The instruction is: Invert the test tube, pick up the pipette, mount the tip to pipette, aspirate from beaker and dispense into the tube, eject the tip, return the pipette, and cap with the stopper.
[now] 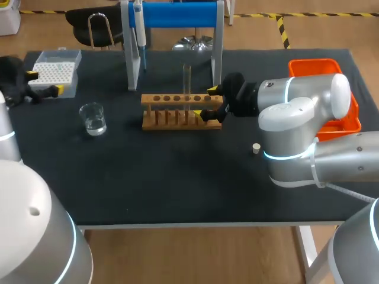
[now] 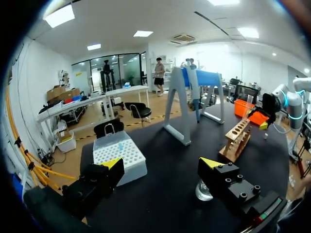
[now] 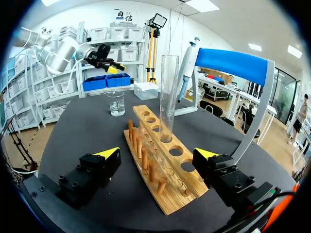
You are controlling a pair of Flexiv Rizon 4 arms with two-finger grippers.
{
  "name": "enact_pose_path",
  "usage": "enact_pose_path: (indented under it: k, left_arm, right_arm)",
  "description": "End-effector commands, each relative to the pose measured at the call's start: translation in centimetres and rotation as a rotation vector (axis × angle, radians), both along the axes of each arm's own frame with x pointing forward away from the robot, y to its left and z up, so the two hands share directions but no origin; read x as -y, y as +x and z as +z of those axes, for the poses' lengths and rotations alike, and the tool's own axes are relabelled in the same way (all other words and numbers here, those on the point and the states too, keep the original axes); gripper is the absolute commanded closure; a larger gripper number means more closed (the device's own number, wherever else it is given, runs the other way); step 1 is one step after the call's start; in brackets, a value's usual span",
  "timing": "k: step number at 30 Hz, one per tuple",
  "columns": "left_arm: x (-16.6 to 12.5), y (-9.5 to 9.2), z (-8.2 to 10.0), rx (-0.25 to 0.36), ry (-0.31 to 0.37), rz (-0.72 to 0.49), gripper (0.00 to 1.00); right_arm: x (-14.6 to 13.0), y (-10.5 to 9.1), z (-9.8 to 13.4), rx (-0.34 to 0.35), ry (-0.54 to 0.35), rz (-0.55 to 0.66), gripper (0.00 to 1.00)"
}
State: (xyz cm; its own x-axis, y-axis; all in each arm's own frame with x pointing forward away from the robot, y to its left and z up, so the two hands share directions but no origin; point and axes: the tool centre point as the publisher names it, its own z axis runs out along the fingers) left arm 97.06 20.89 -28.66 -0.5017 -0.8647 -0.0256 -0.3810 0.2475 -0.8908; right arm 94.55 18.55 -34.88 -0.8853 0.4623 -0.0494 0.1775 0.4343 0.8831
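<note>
A clear test tube (image 1: 187,83) (image 3: 168,97) stands upright in a hole of the wooden rack (image 1: 177,111) (image 3: 163,167). My right gripper (image 1: 206,102) (image 3: 158,158) is open at the rack's right end, one finger on each side of it, and the tube is a little ahead of the fingertips. The pipette (image 1: 139,29) (image 3: 187,68) hangs on the blue-topped stand (image 1: 177,15). A beaker (image 1: 93,118) (image 2: 204,190) with some water stands left of the rack. My left gripper (image 1: 42,83) (image 2: 163,165) is open at the far left, beside the tip box (image 1: 56,71) (image 2: 119,155). A small stopper (image 1: 256,148) lies on the mat.
An orange tray (image 1: 349,121) sits at the table's right edge, partly behind my right arm. The stand's legs (image 1: 131,65) rise just behind the rack. Bare black mat (image 1: 177,177) stretches across the front of the table.
</note>
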Motion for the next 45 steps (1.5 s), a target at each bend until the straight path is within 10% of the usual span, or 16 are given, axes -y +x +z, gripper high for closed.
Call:
enact_pose_path:
  k: [1, 19, 45]
  left_arm:
    - [-0.5, -0.4, -0.2, -0.001, 0.022, 0.119, 0.00]
    - [-1.8, 7.4, -3.1, -0.071, 0.015, 0.168, 0.00]
    - [-1.6, 13.3, -6.3, -0.015, -0.001, 0.224, 0.00]
  right_arm:
    - [0.0, -0.1, 0.0, 0.001, 0.001, -0.002, 0.00]
    - [0.0, -0.1, 0.0, 0.001, 0.001, -0.002, 0.00]
    - [0.0, -0.1, 0.0, 0.001, 0.001, -0.002, 0.00]
